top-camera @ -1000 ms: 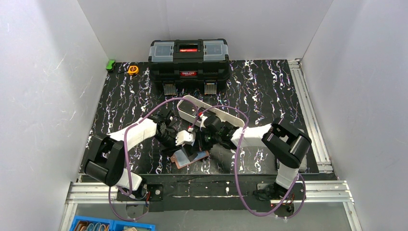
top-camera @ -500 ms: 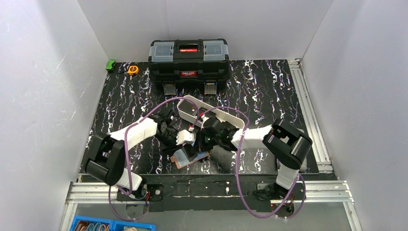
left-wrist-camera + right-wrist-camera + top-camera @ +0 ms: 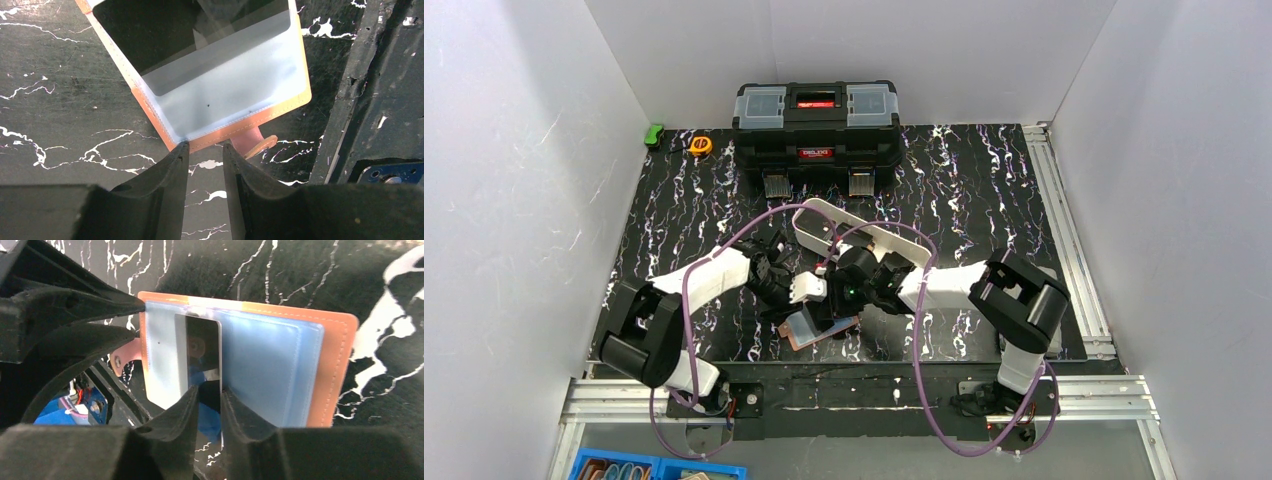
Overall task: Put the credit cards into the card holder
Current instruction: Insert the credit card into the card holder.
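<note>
card holder (image 3: 340, 365): stitched tan leather (clear glossy sleeves) | table (image 3: 60, 100): polished black marble-look

On the surface (image 3: 984, 190) are counted one holder (image 3: 822, 328), one card (image 3: 204, 347), one toolbox (image 3: 815, 122), one white tray (image 3: 902, 243), one tape measure (image 3: 701, 145) and one small green item (image 3: 655, 133). Two arms are counted: the left arm (image 3: 709, 275) and the right arm (image 3: 954, 282). Two blue bins are seen off the surface.

in your left wrist view the card holder (image 3: 225, 95) runs off the top edge and its snap tab (image 3: 252, 142) is half tucked beneath it. in the right wrist view the card (image 3: 202, 340) over the card holder's middle loses its near end between the fingers of the right gripper (image 3: 210, 391); its face reads too dark for a colour.
</note>
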`<state>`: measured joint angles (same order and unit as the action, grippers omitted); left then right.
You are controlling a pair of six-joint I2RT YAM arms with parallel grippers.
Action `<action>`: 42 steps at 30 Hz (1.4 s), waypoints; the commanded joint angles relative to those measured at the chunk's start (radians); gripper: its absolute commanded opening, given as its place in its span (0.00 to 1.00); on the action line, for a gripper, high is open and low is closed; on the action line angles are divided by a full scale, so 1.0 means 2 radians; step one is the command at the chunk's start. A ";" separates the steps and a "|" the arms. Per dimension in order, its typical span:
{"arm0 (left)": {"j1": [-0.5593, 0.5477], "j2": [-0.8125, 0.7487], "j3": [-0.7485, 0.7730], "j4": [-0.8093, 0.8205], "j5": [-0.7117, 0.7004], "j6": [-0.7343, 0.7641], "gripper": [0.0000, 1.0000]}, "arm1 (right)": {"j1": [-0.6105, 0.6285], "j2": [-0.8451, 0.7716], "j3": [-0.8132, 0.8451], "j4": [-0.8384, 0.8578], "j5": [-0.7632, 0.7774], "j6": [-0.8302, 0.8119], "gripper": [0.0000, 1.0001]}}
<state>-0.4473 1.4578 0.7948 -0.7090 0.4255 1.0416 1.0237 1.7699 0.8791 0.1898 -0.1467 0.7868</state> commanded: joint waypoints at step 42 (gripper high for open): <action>0.077 0.005 0.003 0.025 0.067 -0.072 0.29 | 0.087 0.015 0.123 -0.290 0.245 -0.108 0.63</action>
<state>-0.2840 1.4773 0.7891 -0.6430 0.5156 0.8963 1.1816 1.7741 1.0927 -0.2653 0.2382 0.6117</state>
